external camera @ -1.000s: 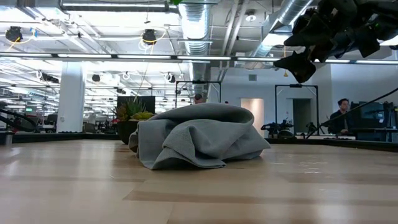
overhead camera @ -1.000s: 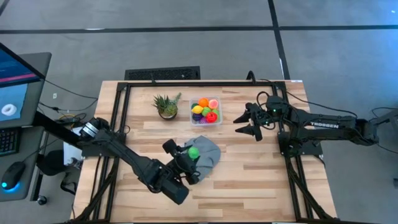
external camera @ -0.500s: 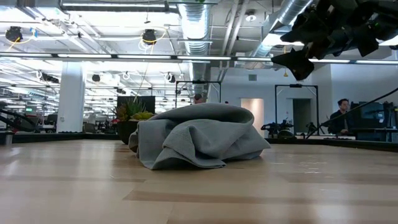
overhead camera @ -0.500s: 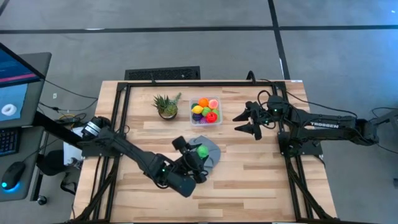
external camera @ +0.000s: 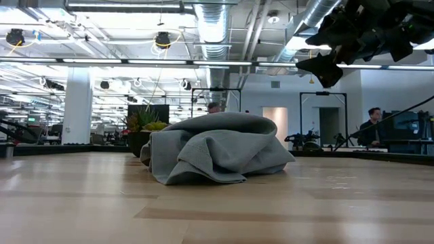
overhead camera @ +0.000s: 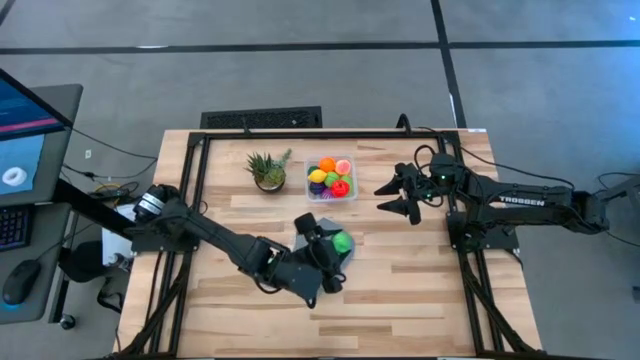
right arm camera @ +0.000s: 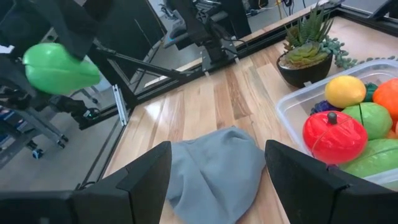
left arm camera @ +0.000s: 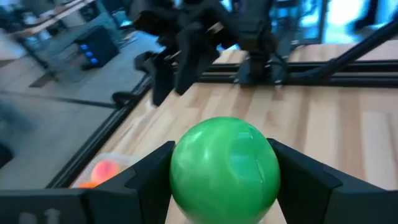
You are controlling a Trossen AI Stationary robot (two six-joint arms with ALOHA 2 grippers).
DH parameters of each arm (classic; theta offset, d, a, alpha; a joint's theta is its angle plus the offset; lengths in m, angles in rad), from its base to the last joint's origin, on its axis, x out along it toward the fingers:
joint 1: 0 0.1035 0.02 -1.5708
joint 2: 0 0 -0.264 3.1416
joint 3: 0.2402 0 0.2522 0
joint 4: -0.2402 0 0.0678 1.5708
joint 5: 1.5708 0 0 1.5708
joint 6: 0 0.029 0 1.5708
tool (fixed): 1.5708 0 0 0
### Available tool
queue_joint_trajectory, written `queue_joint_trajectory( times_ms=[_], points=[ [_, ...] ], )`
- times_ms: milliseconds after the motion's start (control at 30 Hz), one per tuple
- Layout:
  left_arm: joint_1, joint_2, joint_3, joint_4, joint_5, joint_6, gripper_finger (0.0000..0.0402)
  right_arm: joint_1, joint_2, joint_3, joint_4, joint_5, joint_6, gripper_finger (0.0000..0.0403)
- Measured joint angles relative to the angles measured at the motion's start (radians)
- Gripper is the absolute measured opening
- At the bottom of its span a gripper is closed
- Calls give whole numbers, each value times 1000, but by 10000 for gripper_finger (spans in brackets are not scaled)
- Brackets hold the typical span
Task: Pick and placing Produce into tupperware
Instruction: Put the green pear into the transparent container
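A round green toy fruit point(left arm camera: 225, 165) sits between the fingers of my left gripper point(overhead camera: 338, 243), above the grey cloth point(external camera: 217, 149) at the table's middle. The same fruit point(right arm camera: 59, 67) shows far off in the right wrist view. The clear tupperware point(overhead camera: 352, 196) stands at the far middle, holding several bright pieces of produce: red, yellow, orange, green and purple. My right gripper point(overhead camera: 395, 198) hovers open to the right of the tupperware with nothing between its fingers. My left gripper pinches the green fruit by its two opposite sides point(left arm camera: 180, 168) between its two fingers. The fingers come nearly level from the table's left and near side, tipped a little downward. The fruit is lifted clear, above the cloth.
A small spiky potted plant point(overhead camera: 268, 170) stands left of the tupperware. The crumpled grey cloth point(right arm camera: 214, 171) lies between the tupperware and the table's near edge. Black frame rails run along the left, right and far edges. Bare wood lies near and to the right.
My left gripper has carried the green fruit toward the table's right edge, over the cloth, and its wrist has swung round toward the far right. The fruit stays held and clear. My right gripper has kept still.
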Motion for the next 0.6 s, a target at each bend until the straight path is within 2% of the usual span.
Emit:
queue_joint_trajectory(
  times_ms=[167, 300, 600],
  points=[
    [29, 0, -10, 50, 83, 48, 220, 0, 0, 0, 0, 0, 14, 282],
    [35, -19, -87, 173, 112, 81, 220, 0, 0, 0, -2, -3, 25, 282],
    [37, -224, -344, 319, 52, 67, 220, -1, 0, 0, -7, 1, 22, 281]
  ],
)
